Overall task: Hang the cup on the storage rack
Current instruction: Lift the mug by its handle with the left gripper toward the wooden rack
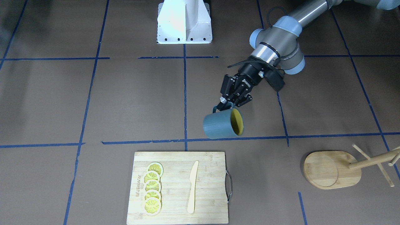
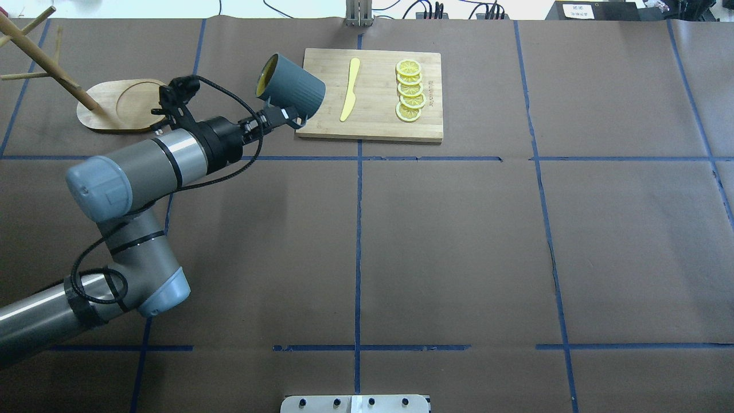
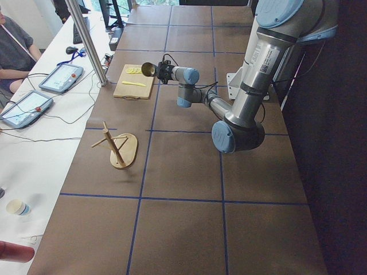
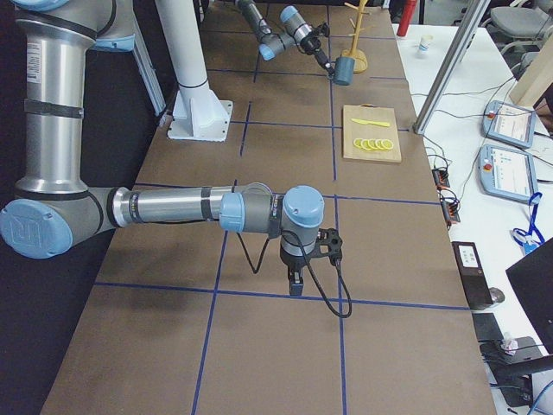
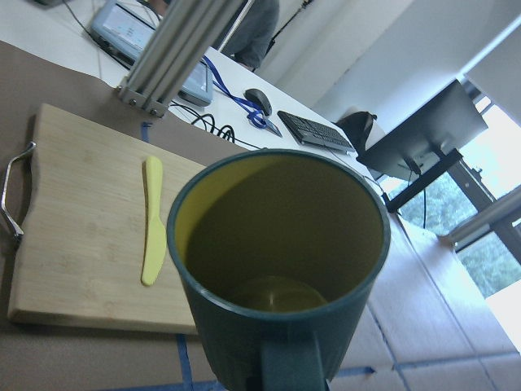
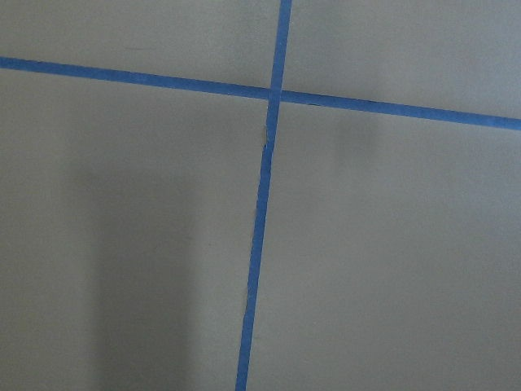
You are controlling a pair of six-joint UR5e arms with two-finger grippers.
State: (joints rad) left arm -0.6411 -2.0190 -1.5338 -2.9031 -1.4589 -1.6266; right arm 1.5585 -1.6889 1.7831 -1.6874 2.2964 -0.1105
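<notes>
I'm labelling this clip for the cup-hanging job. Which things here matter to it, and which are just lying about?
Part of the job:
cup, held at its handle by the left end effector
rack, upright, nothing hung on it yet

Just lying about:
board
lemon slices, in a row on the board
knife, on the board

Count now: one cup (image 1: 222, 124); one storage rack (image 1: 331, 169); one cutting board (image 1: 209, 200); one yellow knife (image 1: 192, 187); lemon slices (image 1: 152, 187), five of them; robot arms, two: left arm (image 2: 143, 166), right arm (image 4: 173, 207); tablets (image 3: 60, 77), two.
</notes>
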